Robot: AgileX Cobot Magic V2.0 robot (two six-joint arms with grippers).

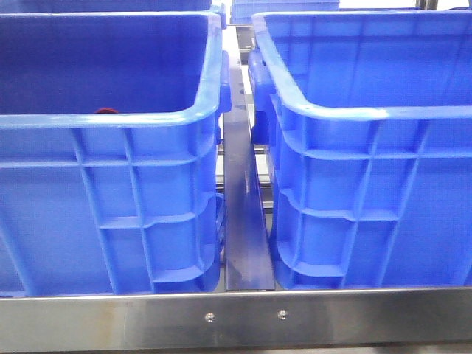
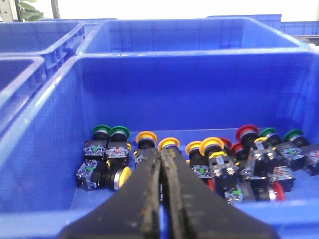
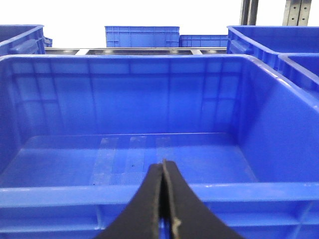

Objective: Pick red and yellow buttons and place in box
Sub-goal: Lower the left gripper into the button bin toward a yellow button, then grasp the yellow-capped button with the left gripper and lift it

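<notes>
In the left wrist view a blue crate (image 2: pixel 45 99) holds several push-buttons in a row on its floor: yellow-capped ones (image 2: pixel 146 137) (image 2: pixel 211 145), red-capped ones (image 2: pixel 246 131) and green-capped ones (image 2: pixel 119 132). My left gripper (image 2: pixel 162 152) is shut and empty, outside the crate's near rim, its tips in line with the yellow buttons. In the right wrist view my right gripper (image 3: pixel 163 164) is shut and empty in front of an empty blue box (image 3: pixel 279 119). In the front view the two crates stand side by side, left crate (image 1: pixel 110 122) and right box (image 1: pixel 369 114); a red cap (image 1: pixel 107 111) peeks over the left rim.
More blue crates stand behind and beside both crates (image 2: pixel 35 40) (image 3: pixel 142 36). A metal rail (image 1: pixel 236 317) runs along the front edge. A narrow gap with a dark strip (image 1: pixel 243 221) separates the two near crates.
</notes>
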